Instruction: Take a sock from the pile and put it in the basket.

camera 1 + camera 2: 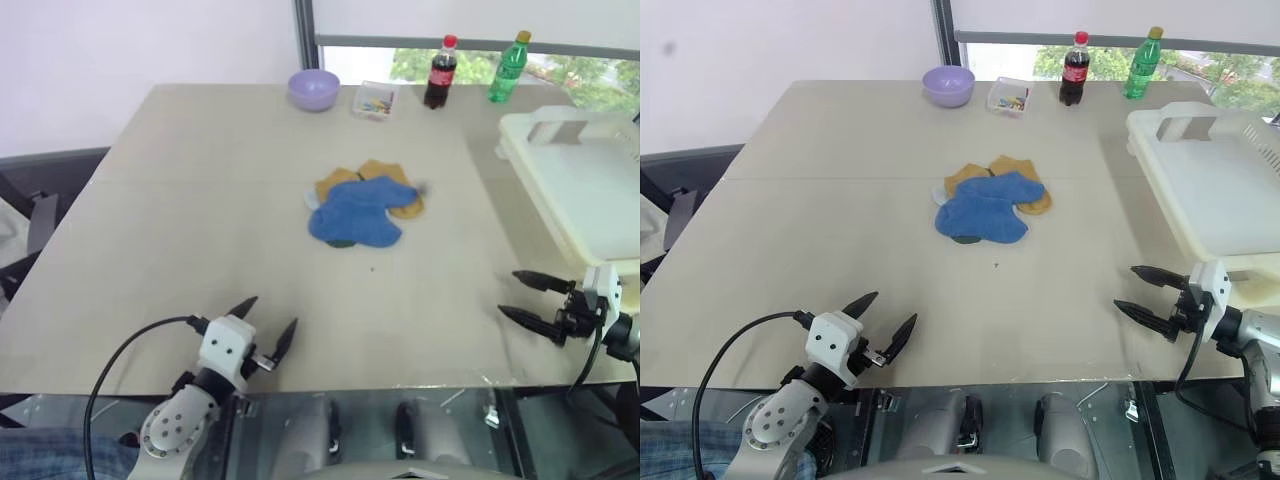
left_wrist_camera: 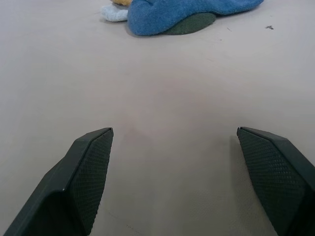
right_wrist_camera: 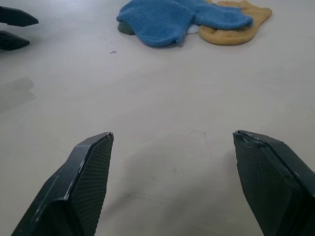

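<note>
The pile (image 1: 362,208) of socks lies mid-table: blue socks on top, mustard-yellow ones behind, a pale one and a dark one peeking out at its edges. The cream-white basket (image 1: 575,180) stands at the table's right edge. My left gripper (image 1: 270,320) hovers open near the front edge, left of centre, well short of the pile. My right gripper (image 1: 518,295) is open at the front right, just in front of the basket, its fingers pointing left. In the right wrist view the pile (image 3: 187,19) lies ahead, with the left gripper's fingertips (image 3: 17,29) off to one side.
Along the far edge stand a purple bowl (image 1: 314,89), a small clear box (image 1: 375,100), a cola bottle (image 1: 440,72) and a green bottle (image 1: 508,66). A tiny dark speck (image 1: 372,268) lies in front of the pile.
</note>
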